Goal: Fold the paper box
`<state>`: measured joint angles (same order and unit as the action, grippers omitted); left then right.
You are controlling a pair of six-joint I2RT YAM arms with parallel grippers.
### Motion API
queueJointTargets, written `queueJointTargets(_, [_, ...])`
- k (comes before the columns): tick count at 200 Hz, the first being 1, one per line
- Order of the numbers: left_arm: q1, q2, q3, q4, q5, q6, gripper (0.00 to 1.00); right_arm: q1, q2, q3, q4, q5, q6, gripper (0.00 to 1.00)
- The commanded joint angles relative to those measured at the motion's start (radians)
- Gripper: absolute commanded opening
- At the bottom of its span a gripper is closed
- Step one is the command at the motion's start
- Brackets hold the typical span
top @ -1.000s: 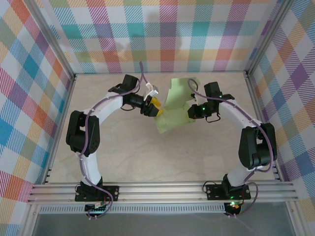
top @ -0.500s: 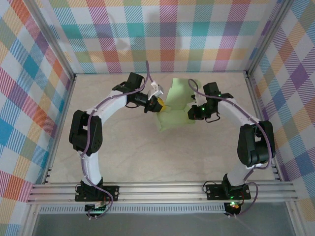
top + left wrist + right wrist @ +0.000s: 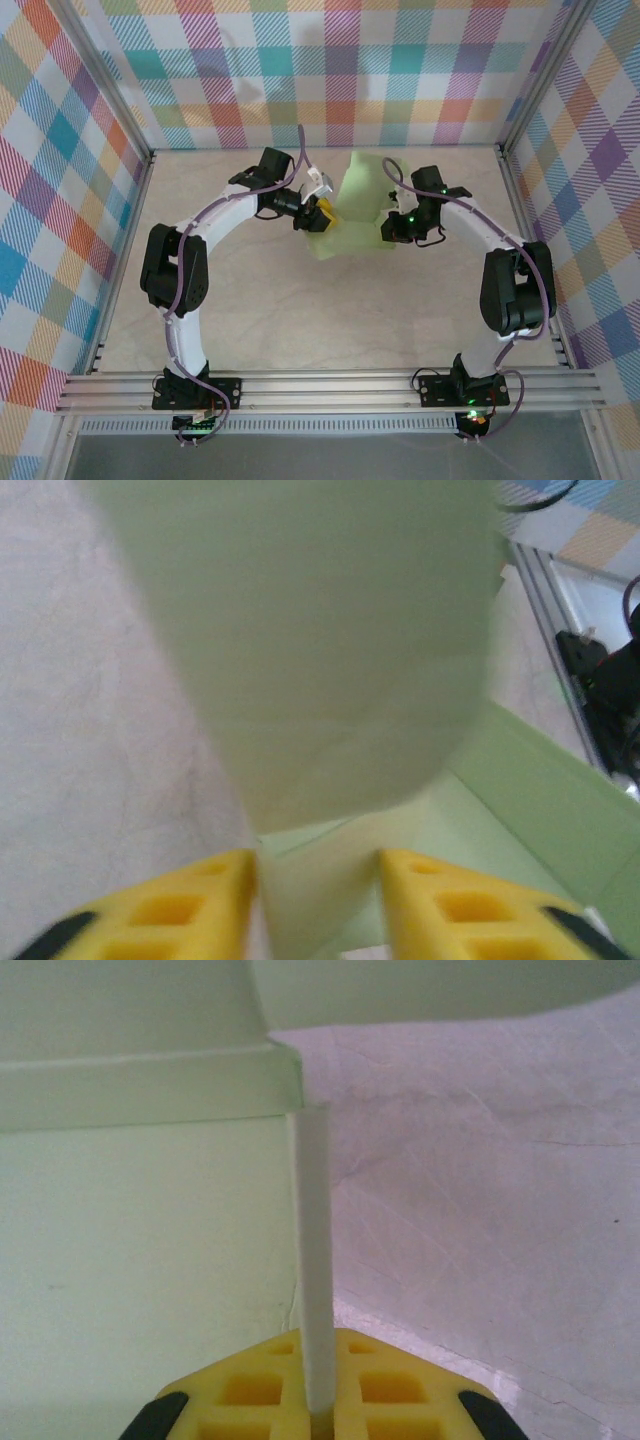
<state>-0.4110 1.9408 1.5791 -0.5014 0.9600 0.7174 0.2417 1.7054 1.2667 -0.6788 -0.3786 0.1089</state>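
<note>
- Pale, faintly veined tabletop (image 3: 300, 310), boxed by plaid cloth walls (image 3: 340, 70) on left, far and right sides; ribbed aluminium rail (image 3: 330, 385) along the near edge.
- Wide bare room across the near half of the table and toward both side walls; work crowded into the far middle.
- Paper box (image 3: 355, 215) at far centre, between the two wrists: pale green thin card, matte, partly raised off the table, panels bent at creases, flap corners rounded.
- Left gripper (image 3: 322, 212) at the card's left edge. Seen from the left wrist: yellow fingers (image 3: 200, 905) parted, strip of card lying in the gap, broad blurred flap looming close above. Contact with the pads not clear.
- Right gripper (image 3: 318, 1400) at the card's right edge. Seen from the right wrist: yellow fingers (image 3: 250, 1390) with square recesses, pressed together and pinching a thin upright card edge. Flat green panel to its left, bare table to its right.
</note>
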Motion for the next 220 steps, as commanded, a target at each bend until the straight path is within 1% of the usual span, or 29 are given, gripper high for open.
queueJointTargets(1, [-0.009, -0.002, -0.007, -0.005, 0.032, 0.002, 0.0, -0.001, 0.001, 0.033, 0.002, -0.003, 0.02, 0.0])
queueJointTargets(30, [-0.008, -0.012, -0.019, 0.021, 0.016, -0.014, 0.0, -0.001, -0.003, 0.029, 0.004, 0.001, 0.021, 0.0])
queueJointTargets(37, [-0.008, -0.018, -0.028, 0.041, 0.009, -0.026, 0.09, -0.001, -0.005, 0.027, 0.006, 0.005, 0.022, 0.0])
queueJointTargets(45, [-0.006, -0.029, -0.042, 0.071, 0.005, -0.045, 0.3, -0.001, -0.005, 0.025, 0.008, 0.012, 0.025, 0.0])
queueJointTargets(52, [-0.005, -0.04, -0.059, 0.103, -0.002, -0.066, 0.43, -0.001, -0.007, 0.023, 0.012, 0.024, 0.032, 0.0])
queueJointTargets(63, [-0.002, -0.059, -0.079, 0.141, -0.019, -0.094, 0.59, -0.001, -0.013, 0.016, 0.023, 0.054, 0.049, 0.0])
queueJointTargets(66, [-0.002, -0.064, -0.082, 0.148, -0.027, -0.101, 0.62, -0.001, -0.016, 0.014, 0.028, 0.065, 0.055, 0.0])
queueJointTargets(72, [0.0, -0.077, -0.093, 0.173, -0.046, -0.127, 0.63, -0.001, -0.022, 0.008, 0.04, 0.089, 0.069, 0.0])
queueJointTargets(79, [0.002, -0.099, -0.11, 0.212, -0.097, -0.182, 0.66, -0.002, -0.03, 0.001, 0.052, 0.117, 0.087, 0.0])
queueJointTargets(81, [0.004, -0.106, -0.117, 0.247, -0.108, -0.198, 0.67, -0.002, -0.031, 0.001, 0.055, 0.129, 0.091, 0.0])
queueJointTargets(88, [0.009, -0.14, -0.151, 0.327, -0.17, -0.275, 0.75, -0.002, -0.036, -0.005, 0.066, 0.159, 0.106, 0.0])
queueJointTargets(93, [0.011, -0.168, -0.179, 0.383, -0.222, -0.333, 0.84, -0.002, -0.039, -0.007, 0.071, 0.18, 0.118, 0.0])
queueJointTargets(101, [0.011, -0.218, -0.231, 0.472, -0.345, -0.418, 0.92, -0.002, -0.043, -0.011, 0.08, 0.205, 0.132, 0.0])
queueJointTargets(106, [0.011, -0.246, -0.259, 0.518, -0.414, -0.473, 0.94, -0.002, -0.044, -0.013, 0.085, 0.222, 0.143, 0.0])
queueJointTargets(120, [0.007, -0.318, -0.333, 0.607, -0.522, -0.597, 1.0, -0.003, -0.049, -0.018, 0.1, 0.259, 0.173, 0.0])
queueJointTargets(136, [-0.018, -0.397, -0.424, 0.678, -0.663, -0.712, 1.0, -0.003, -0.053, -0.023, 0.118, 0.291, 0.207, 0.0])
queueJointTargets(150, [-0.055, -0.473, -0.508, 0.712, -0.835, -0.824, 1.0, -0.003, -0.067, -0.032, 0.142, 0.293, 0.233, 0.0])
queueJointTargets(164, [-0.1, -0.545, -0.604, 0.792, -0.895, -0.881, 1.0, -0.004, -0.079, -0.034, 0.155, 0.297, 0.261, 0.0])
queueJointTargets(170, [-0.124, -0.566, -0.633, 0.806, -0.929, -0.909, 1.0, -0.004, -0.082, -0.031, 0.154, 0.293, 0.273, 0.0])
queueJointTargets(187, [-0.189, -0.6, -0.684, 0.82, -0.967, -0.961, 1.0, -0.004, -0.077, -0.015, 0.138, 0.267, 0.298, 0.0])
queueJointTargets(203, [-0.261, -0.62, -0.718, 0.828, -0.979, -1.01, 1.0, -0.004, -0.072, 0.008, 0.111, 0.251, 0.31, 0.0])
queueJointTargets(211, [-0.297, -0.633, -0.748, 0.858, -0.987, -1.018, 1.0, -0.004, -0.071, 0.016, 0.097, 0.243, 0.31, 0.0])
queueJointTargets(220, [-0.317, -0.645, -0.775, 0.888, -0.987, -1.043, 1.0, -0.004, -0.066, 0.029, 0.079, 0.238, 0.308, 0.0])
